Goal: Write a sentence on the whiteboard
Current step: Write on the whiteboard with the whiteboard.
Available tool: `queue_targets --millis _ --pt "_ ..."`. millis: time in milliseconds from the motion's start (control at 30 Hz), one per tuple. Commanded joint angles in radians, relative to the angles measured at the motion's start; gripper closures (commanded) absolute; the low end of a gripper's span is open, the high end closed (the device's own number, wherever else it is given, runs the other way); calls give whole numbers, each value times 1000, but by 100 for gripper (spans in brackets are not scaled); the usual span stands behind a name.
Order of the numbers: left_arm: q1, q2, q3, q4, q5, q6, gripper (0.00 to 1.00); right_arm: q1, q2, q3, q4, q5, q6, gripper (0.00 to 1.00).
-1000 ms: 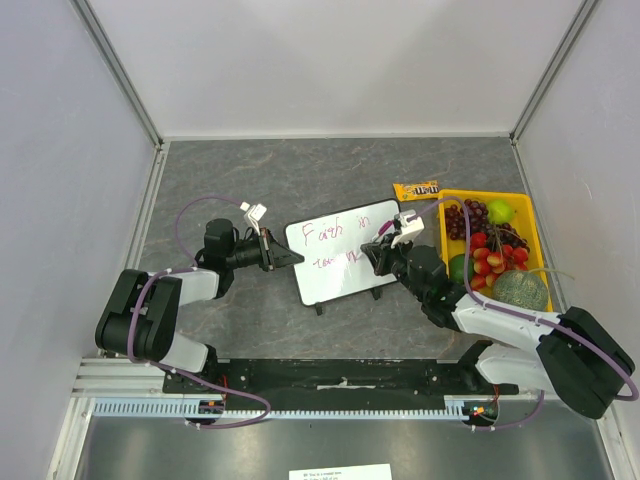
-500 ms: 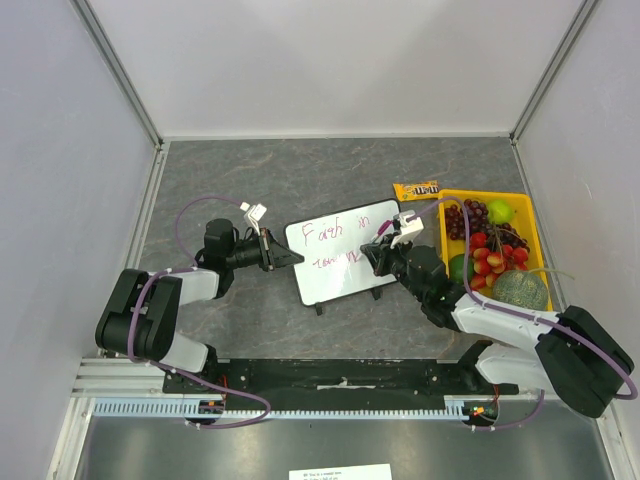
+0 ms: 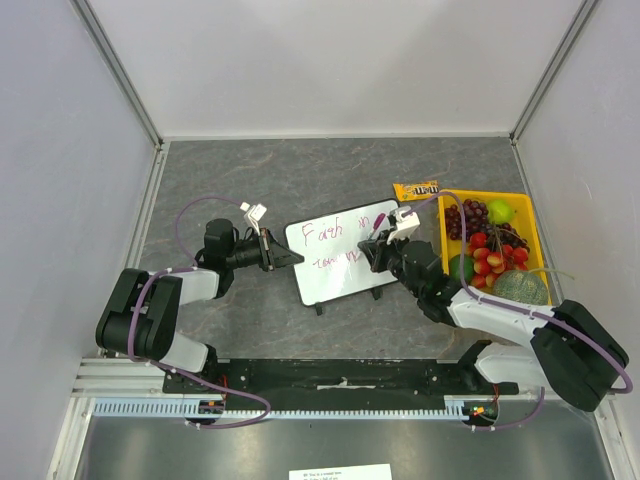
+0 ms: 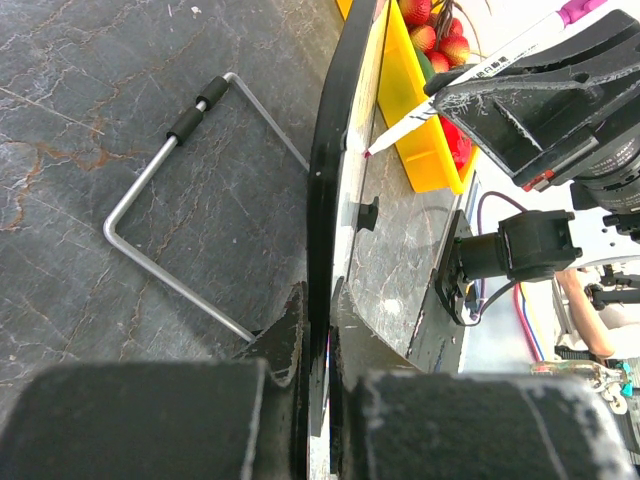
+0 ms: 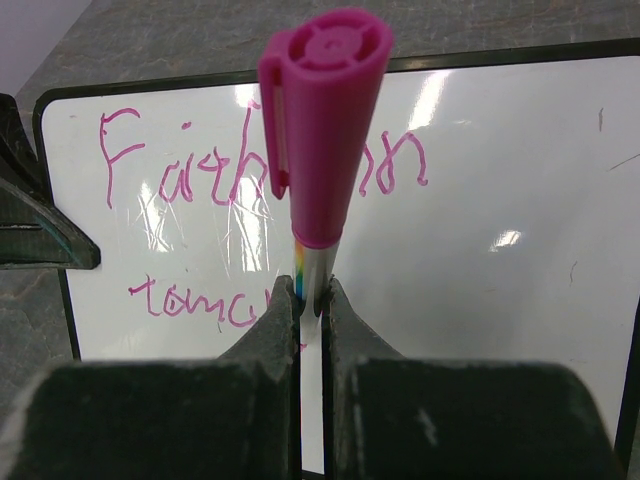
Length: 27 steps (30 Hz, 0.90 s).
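Note:
The whiteboard [image 3: 335, 268] stands tilted mid-table on its two black feet. It carries the sentence [image 3: 338, 230] in pink marker: "Faith in" over a second line starting "tomo" [image 5: 190, 300]. My left gripper [image 3: 285, 258] is shut on the board's left edge, the black frame [image 4: 330, 180] pinched between the jaws. My right gripper [image 3: 381, 252] is shut on a pink-capped marker [image 5: 318, 150], whose tip [image 4: 368, 152] touches the board's face on the second line. The marker hides part of both lines in the right wrist view.
A yellow tray [image 3: 527, 212] of grapes, strawberries and other fruit sits right of the board. A candy packet [image 3: 416, 189] lies behind it. A wire stand [image 4: 175, 200] props the board from behind. Grey walls enclose the table.
The right gripper and marker have shifted slightly left and toward the back along the second line, which has grown a little. The left arm and the board have not moved.

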Motion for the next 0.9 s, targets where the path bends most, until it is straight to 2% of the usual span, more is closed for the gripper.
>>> queue_targets --millis 0,867 --pt "8 23 -9 -45 -71 82 98 -1 17 41 -4 53 -10 100" --pt "8 23 -9 -45 -67 84 98 -1 20 67 7 122 2 100"
